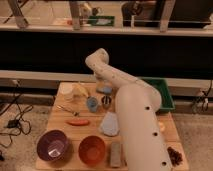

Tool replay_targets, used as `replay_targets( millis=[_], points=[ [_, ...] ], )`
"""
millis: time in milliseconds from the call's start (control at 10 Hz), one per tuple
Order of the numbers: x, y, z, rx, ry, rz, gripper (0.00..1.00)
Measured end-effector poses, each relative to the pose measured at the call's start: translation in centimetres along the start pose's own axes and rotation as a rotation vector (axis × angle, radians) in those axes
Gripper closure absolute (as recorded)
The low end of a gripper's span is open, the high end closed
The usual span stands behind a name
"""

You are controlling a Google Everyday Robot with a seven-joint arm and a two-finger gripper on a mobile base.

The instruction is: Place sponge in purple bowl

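cam: one | high, behind arm [136, 112] | looks down on table [59, 120] | gripper [106, 101] mid-table

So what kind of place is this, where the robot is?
Probably a robot test lab, not a home kitchen. A wooden table holds a purple bowl, loose cables trail across the floor, and the gripper hangs over the table's back middle.
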Motion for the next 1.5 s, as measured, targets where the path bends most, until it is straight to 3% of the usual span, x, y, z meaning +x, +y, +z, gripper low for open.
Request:
replay_targets(
  millis=[300,1100,1500],
  points=[
    [-2.0,2.3,1.0,-0.015,-0.001,-0.039,0.20],
    [-1.8,2.2,1.0,-0.012,0.000,-0.035,0.20],
    [-1.9,2.1,2.2,-0.013,0.038,-0.021,0.20]
  ],
)
